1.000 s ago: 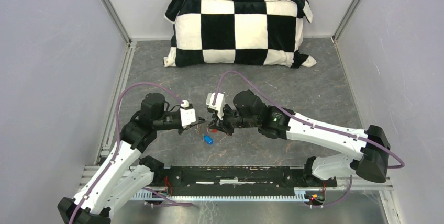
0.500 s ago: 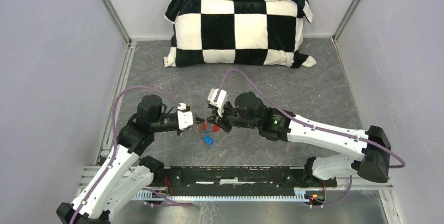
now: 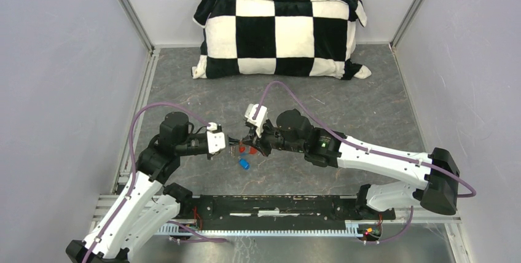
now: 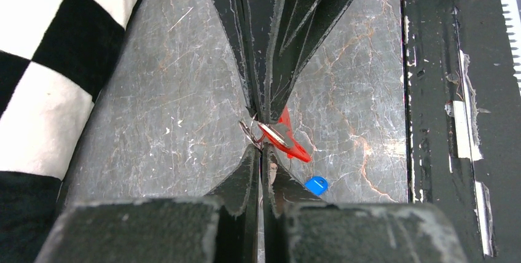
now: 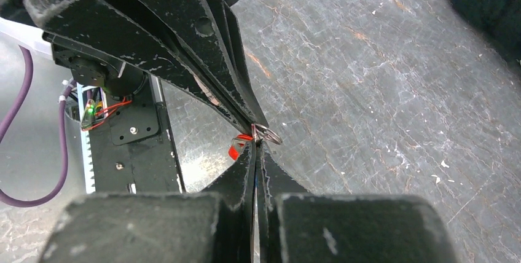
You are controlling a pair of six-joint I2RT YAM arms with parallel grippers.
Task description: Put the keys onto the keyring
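Grey marbled table (image 3: 368,103) — checkered pillow (image 3: 279,32) at back, blue tag (image 3: 244,164) mid-front.

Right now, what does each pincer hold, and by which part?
Left pincer: the keyring, by its rim. Right pincer: the red-tagged key, apparently by its blade.

Top cam: high at near edge, looking down on whole counter (image 3: 368,103). Wrist cams: tight behind left hand (image 4: 262,152) and right hand (image 5: 255,149), facing each other; all share mid-counter.

blk/wht checked pillow (image 3: 279,32), red tag (image 4: 295,149), blue tag (image 4: 316,184)
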